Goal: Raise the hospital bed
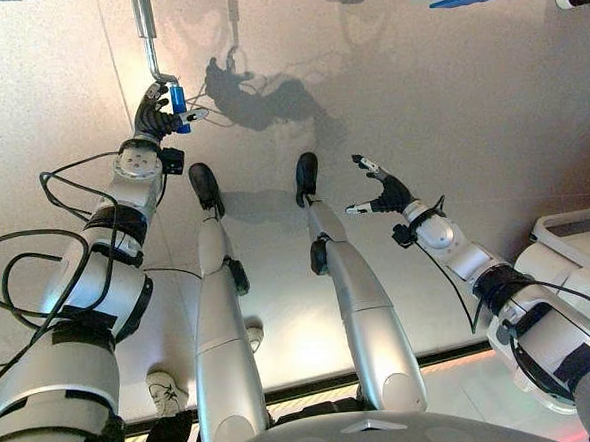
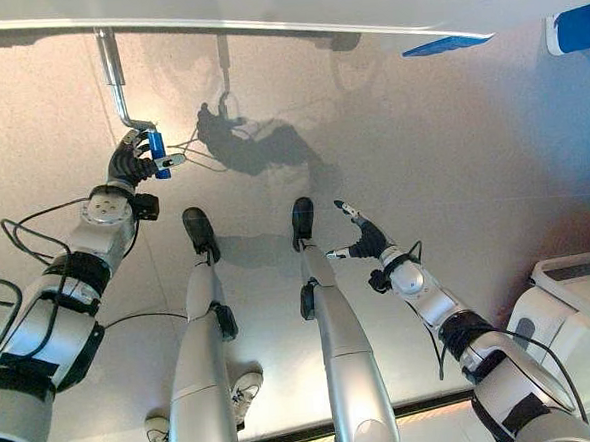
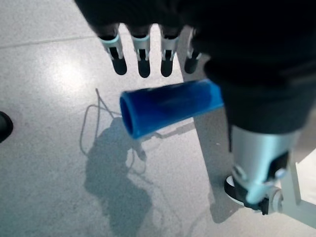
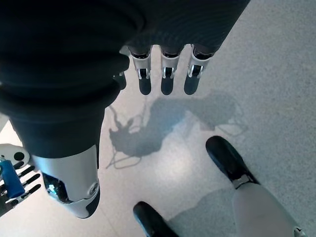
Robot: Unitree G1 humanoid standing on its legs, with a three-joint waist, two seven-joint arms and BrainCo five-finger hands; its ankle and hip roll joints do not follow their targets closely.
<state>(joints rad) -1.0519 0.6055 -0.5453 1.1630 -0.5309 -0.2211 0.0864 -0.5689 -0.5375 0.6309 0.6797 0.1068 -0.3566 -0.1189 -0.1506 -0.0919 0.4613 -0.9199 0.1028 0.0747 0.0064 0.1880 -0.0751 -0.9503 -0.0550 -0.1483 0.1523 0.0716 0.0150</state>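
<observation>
Pale speckled floor (image 1: 417, 93) underfoot; bed (image 2: 262, 8) frame along the far edge of the head views. Metal crank (image 1: 145, 30) hanging down from that frame, ending in a blue grip (image 3: 168, 106). Left hand (image 1: 153, 114) raised to the grip: grip lying across the palm, between fingers (image 3: 143, 59) and thumb (image 2: 171, 160). Fingers straight past the grip in the wrist view, not wrapped round it; judged open and cupping, not clamped. Right hand (image 1: 384, 194) low and well apart from the crank, fingers spread and relaxed, holding nothing, idle over the floor. Person's white shoe (image 1: 165, 392) near the lower edge, behind the left arm. Task judged barely begun: grip reached, not yet secured, no sign of the bed lifted. Main risk: slipping off the grip on the first turn, caused by an unclosed hold on a smooth round sleeve. Second risk: grip swinging away under a sideways push, since hanging free on a bent rod. Third risk: wrist or forearm jamming against the rod mid-rotation, owing to the arm's long reach and tight angle under the frame. Minor risk: person standing close to the left arm's sweep. Recommended before cranking: full closure round the grip, then a slow first turn.
</observation>
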